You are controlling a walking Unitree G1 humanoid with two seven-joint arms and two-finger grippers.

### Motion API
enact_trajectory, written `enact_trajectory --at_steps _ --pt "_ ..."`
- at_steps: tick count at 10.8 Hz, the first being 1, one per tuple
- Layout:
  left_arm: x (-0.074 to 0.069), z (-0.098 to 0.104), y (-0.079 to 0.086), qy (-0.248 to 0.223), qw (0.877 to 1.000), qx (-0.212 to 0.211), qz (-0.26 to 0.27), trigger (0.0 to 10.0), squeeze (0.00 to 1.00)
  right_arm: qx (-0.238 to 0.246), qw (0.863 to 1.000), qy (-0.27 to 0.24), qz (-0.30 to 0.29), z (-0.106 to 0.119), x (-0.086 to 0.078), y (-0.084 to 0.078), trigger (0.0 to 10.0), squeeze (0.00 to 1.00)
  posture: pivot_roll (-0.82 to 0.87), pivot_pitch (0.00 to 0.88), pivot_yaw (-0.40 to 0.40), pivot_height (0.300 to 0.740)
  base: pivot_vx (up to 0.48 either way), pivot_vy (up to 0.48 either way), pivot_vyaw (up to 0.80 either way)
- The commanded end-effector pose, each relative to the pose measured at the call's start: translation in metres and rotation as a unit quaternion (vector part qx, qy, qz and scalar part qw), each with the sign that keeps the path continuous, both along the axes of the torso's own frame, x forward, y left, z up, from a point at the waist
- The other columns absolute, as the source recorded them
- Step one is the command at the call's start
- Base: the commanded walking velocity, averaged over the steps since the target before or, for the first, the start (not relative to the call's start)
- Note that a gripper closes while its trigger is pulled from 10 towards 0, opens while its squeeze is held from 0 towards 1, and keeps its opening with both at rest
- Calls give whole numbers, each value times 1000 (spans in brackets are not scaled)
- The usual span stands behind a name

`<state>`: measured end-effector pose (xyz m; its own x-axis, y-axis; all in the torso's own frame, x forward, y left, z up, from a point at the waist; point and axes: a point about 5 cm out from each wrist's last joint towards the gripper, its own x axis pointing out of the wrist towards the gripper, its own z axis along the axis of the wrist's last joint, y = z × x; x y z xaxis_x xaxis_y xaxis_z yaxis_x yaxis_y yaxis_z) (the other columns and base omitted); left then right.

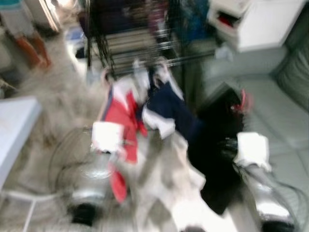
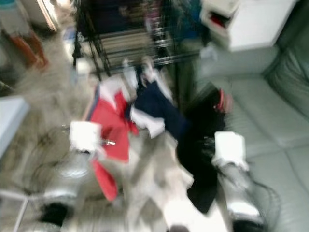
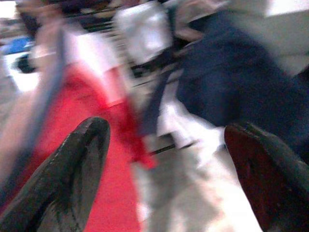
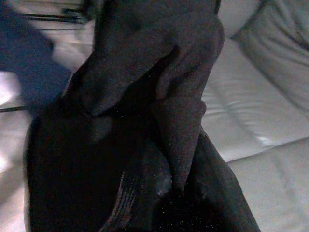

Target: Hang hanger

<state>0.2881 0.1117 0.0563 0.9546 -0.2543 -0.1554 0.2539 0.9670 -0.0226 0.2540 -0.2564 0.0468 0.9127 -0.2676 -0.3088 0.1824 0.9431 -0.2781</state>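
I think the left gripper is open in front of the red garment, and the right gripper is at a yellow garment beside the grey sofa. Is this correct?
Not quite. The garment at the right gripper is black, not yellow; the right wrist view shows it draped over the fingers. The rest holds: the left gripper is open before the red garment, and the grey sofa lies beside the black one.
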Motion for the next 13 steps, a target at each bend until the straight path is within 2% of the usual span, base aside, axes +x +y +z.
enact_trajectory --at_steps 1,3,5,8,9,11,13 --pt "3 1 21 -2 999 22 25 10000 0 3 999 -36 18 13 14 12 10000 0 -76 0 39 740 480 0 0" --pt "2 0 22 3 999 17 30 10000 0 -4 999 -34 25 14 16 10 10000 0 -75 0 39 740 469 0 0" --pt "3 -1 24 10 999 20 41 10000 0 -3 999 -26 41 13 19 8 10000 0 -73 0 39 740 375 298 0" --pt "3 -2 26 13 998 26 49 10000 0 9 998 -12 68 12 25 15 10000 0 -68 0 38 740 289 384 800" --pt "3 -1 27 10 998 33 51 10000 0 17 997 -6 77 9 25 18 10000 0 -67 0 39 740 244 416 0" --pt "4 -1 27 11 998 38 54 10000 0 24 997 5 80 4 23 20 10000 0 -62 0 41 740 0 0 0" --pt "0 -3 23 17 998 31 52 10000 0 19 998 -3 51 8 30 12 10000 0 -57 0 39 740 0 0 0"
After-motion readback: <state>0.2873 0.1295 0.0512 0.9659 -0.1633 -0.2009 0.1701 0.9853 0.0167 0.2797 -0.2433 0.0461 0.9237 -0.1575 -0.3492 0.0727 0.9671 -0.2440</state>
